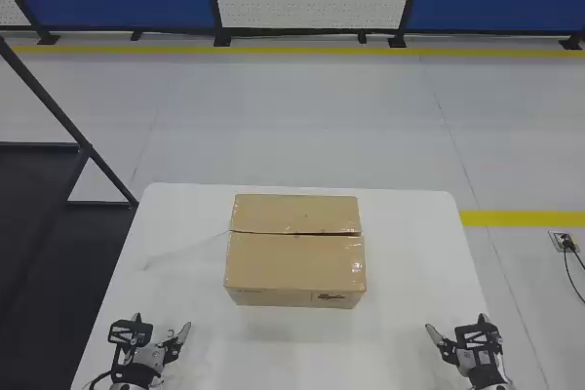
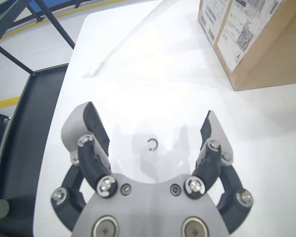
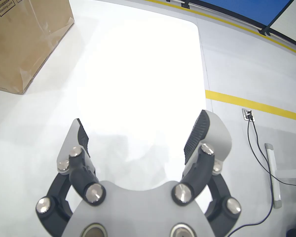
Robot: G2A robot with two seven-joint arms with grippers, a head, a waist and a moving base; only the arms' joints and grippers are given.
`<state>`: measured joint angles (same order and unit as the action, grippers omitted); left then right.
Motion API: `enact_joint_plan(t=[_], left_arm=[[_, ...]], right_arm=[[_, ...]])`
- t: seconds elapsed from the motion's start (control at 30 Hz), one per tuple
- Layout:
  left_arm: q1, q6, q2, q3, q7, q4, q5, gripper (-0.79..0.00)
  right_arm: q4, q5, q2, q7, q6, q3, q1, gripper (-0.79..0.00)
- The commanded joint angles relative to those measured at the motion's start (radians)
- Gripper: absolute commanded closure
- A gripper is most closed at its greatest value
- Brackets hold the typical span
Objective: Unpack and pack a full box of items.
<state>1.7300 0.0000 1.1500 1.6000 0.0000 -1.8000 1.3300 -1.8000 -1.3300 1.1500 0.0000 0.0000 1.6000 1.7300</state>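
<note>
A closed brown cardboard box (image 1: 294, 251) sits at the middle of the white table (image 1: 409, 244), its top flaps meeting along a seam. A corner of the box (image 2: 251, 33) carries white shipping labels; another side of the box (image 3: 22, 30) bears printed handling marks. My left gripper (image 1: 154, 337) hangs low at the table's near left corner, open and empty, its fingers (image 2: 96, 127) spread over bare tabletop. My right gripper (image 1: 460, 334) is at the near right corner, also open with nothing between its fingers (image 3: 199, 129).
A small metal C-shaped clip (image 2: 153, 145) lies on the table under the left gripper. A strip of clear tape (image 2: 148, 23) trails from the box across the table. A dark metal rack (image 1: 29, 195) stands left of the table. A floor socket with cable (image 3: 248, 114) is at right.
</note>
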Motion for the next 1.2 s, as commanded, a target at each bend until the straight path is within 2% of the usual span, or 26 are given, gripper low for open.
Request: enact_joint_plan(t=[0.0,0.23,0.3,0.4,0.57,0.67,0.83,0.9,1.17], left_arm=[[0.000,0.000,0.000,0.000,0.000,0.000,0.000,-0.774],[0.001,-0.026,-0.001,-0.003,0.011,-0.002,0.000,-0.785],[0.005,-0.054,0.000,0.001,0.044,-0.007,-0.014,-0.785],[0.002,-0.049,0.004,0.009,0.072,-0.025,-0.072,-0.785],[-0.022,-0.065,0.008,0.036,0.087,-0.068,-0.173,-0.785],[-0.041,-0.023,0.008,0.053,0.114,-0.096,-0.117,-0.785],[-0.057,-0.059,0.009,0.051,0.102,-0.147,-0.113,-0.785],[-0.057,-0.059,0.009,0.051,0.102,-0.147,-0.113,-0.785],[-0.057,-0.059,0.009,0.051,0.102,-0.147,-0.113,-0.785]], right_arm=[[0.000,0.000,0.000,0.000,0.000,0.000,0.000,-0.784],[-0.003,-0.007,0.000,-0.001,-0.003,-0.001,-0.001,-0.785],[-0.025,-0.021,-0.001,-0.009,-0.046,-0.012,-0.002,-0.785],[-0.072,-0.011,-0.003,-0.011,-0.110,-0.009,-0.004,-0.785],[-0.153,0.106,-0.004,0.028,-0.220,-0.002,-0.030,-0.785],[-0.193,0.202,-0.004,0.066,-0.266,0.008,-0.060,-0.785],[-0.235,0.436,-0.005,0.193,-0.346,0.021,-0.107,-0.785],[-0.250,0.427,-0.010,0.256,-0.348,0.042,-0.122,-0.785],[-0.250,0.427,-0.010,0.256,-0.348,0.042,-0.122,-0.785]])
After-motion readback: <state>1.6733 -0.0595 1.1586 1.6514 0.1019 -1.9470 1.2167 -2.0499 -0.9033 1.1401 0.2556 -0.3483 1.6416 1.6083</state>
